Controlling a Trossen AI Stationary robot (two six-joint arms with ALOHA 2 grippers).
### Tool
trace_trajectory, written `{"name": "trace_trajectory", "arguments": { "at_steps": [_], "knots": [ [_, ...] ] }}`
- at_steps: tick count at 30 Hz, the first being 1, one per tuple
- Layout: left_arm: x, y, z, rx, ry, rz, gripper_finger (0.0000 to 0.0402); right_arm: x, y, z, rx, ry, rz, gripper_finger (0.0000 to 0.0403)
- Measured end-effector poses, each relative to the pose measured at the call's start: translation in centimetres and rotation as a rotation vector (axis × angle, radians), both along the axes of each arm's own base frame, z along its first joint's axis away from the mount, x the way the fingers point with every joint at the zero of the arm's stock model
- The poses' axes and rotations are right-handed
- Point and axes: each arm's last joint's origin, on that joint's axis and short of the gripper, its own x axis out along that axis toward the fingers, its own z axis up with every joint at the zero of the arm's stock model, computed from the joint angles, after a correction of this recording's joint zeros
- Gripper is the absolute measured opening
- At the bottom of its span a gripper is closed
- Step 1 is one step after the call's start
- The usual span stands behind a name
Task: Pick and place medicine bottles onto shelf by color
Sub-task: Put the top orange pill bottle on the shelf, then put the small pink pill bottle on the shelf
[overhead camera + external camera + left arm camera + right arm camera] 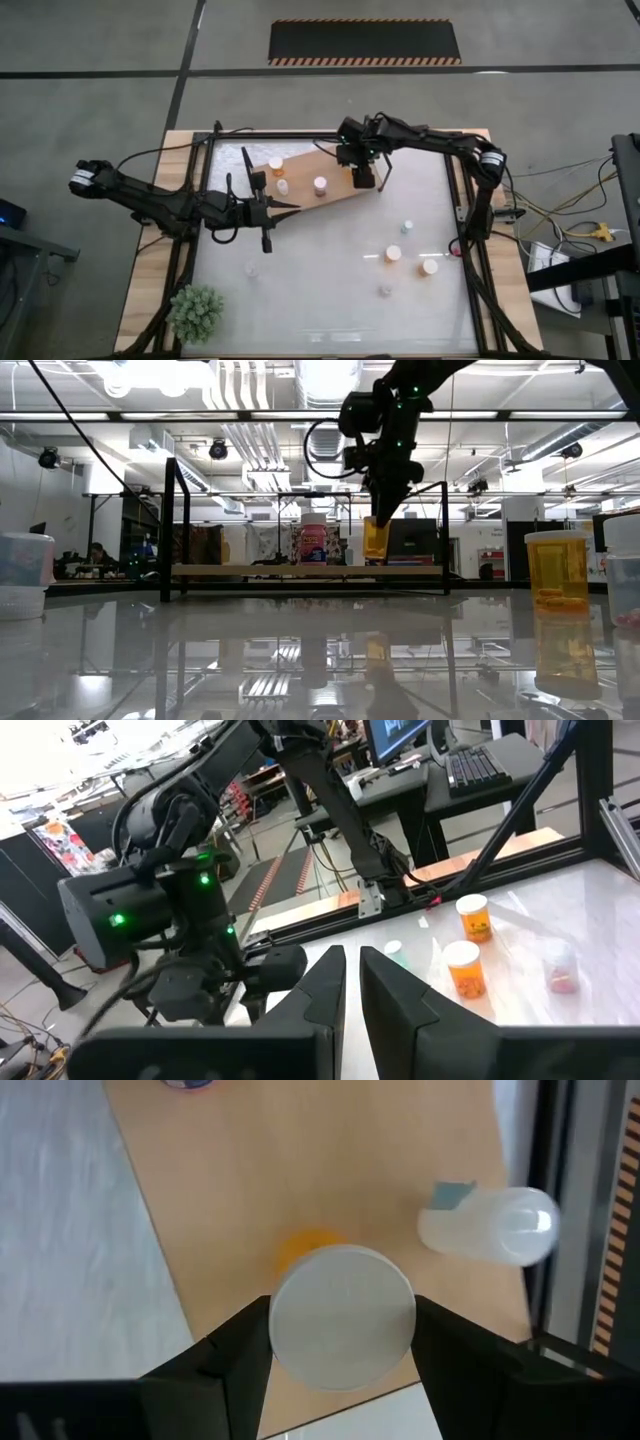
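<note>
The shelf (305, 178), a light-brown board with black wire ends, lies slanted at the far side of the table. On it stand an orange bottle (276, 163), a whitish one (283, 186) and a purplish one (320, 185). My right gripper (363, 180) is over the board's right end, shut on an orange bottle (376, 538). A whitish bottle (495, 1225) is on the board close beside it. My left gripper (290, 205) hovers shut and level at the board's near edge, holding nothing. My right gripper pinches the orange bottle at its white cap (343, 1315), one finger on each side. The fingers come from above, slanting steeply down. The bottle hangs upright below them, its base (376, 558) just over the board. Whether the base touches the board, I cannot tell.
Loose bottles stand on the white tabletop: two orange (393, 254) (430, 267) and clear ones (407, 227) (385, 290) at the right, one clear (251, 268) at the near left. A small green plant (196, 312) sits at the near left corner.
</note>
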Motion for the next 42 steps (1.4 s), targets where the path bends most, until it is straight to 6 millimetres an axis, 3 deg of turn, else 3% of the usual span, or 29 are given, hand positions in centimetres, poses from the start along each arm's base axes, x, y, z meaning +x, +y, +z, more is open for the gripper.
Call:
{"name": "trace_trajectory", "arguments": {
  "at_steps": [16, 30, 36, 42],
  "knots": [
    [0.0, 0.0, 0.0, 0.001, 0.0, 0.0, 0.0017, 0.3, 0.0, -0.8, 0.043, 0.006, -0.004, 0.0217],
    [0.0, 0.0, 0.0, 0.001, 0.0, 0.0, 0.0017, 0.3, 0.0, -0.5, 0.037, -0.012, -0.01, 0.0288],
    [0.0, 0.0, 0.2, -0.005, -0.019, -0.001, 0.0017, -0.4, 1.0, 1.9, 0.029, -0.08, -0.024, 0.0291],
    [0.1, -0.1, 0.2, -0.068, -0.034, -0.002, 0.0017, -1.4, 4.4, 5.6, 0.052, -0.201, -0.009, 0.0269]
  ]
}}
